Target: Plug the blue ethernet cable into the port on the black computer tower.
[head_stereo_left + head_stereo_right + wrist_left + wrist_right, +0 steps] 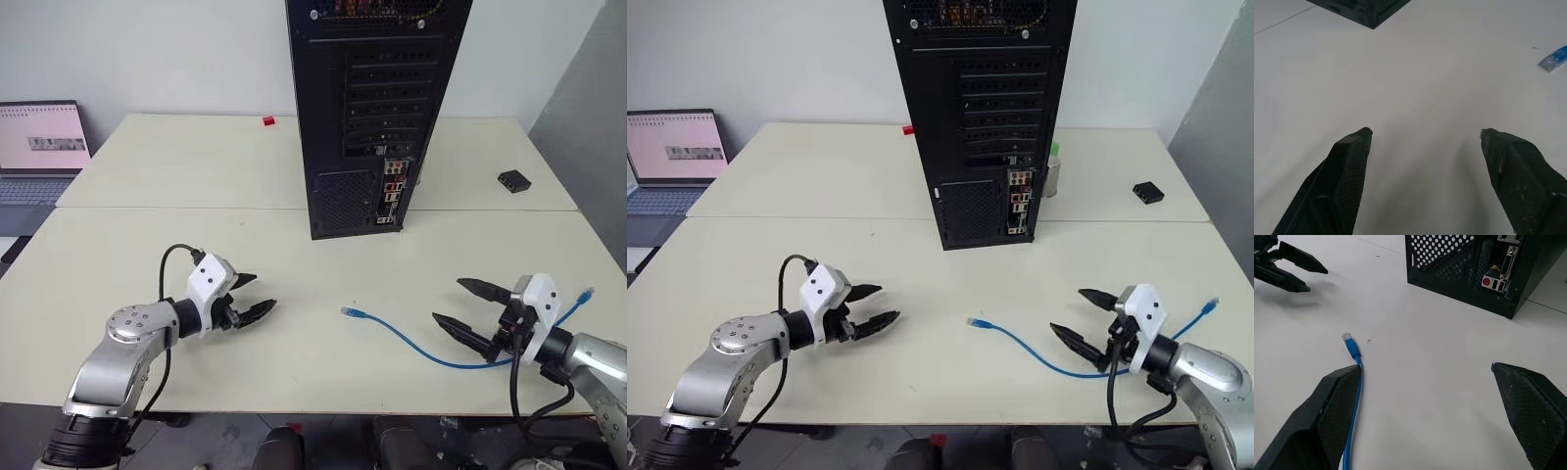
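The left gripper [258, 295] is hovering, jaws apart and empty, near the table's [147, 255] front edge; the black computer tower [377, 108] is standing mid-table; the blue ethernet cable [411, 343] is lying along the front edge, passing under the wide-open right gripper [449, 303].
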